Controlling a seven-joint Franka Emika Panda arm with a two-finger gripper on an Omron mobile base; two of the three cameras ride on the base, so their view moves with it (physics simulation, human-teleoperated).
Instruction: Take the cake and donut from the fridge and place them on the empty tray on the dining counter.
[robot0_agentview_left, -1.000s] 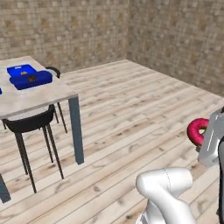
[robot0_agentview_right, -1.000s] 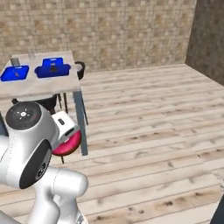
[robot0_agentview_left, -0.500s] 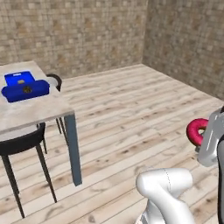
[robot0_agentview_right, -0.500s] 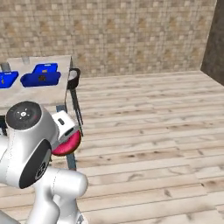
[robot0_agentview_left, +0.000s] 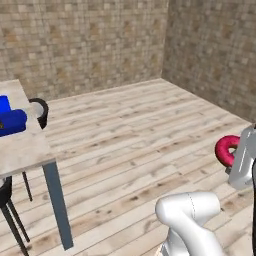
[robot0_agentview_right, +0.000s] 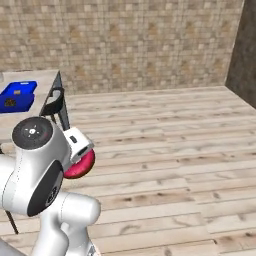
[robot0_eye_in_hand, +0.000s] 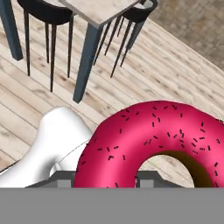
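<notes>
Dining counter (robot0_agentview_left: 25, 145) cut off at left; claw (robot0_eye_in_hand: 105, 181) fingertips hidden behind donut (robot0_eye_in_hand: 153, 144).

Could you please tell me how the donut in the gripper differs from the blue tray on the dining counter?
The donut is a pink-frosted ring with dark sprinkles; the blue tray is rectangular with a raised rim. The donut is held in the air by the gripper, while the tray rests on the dining counter. The donut carries nothing; the tray holds a dark brown item.
</notes>
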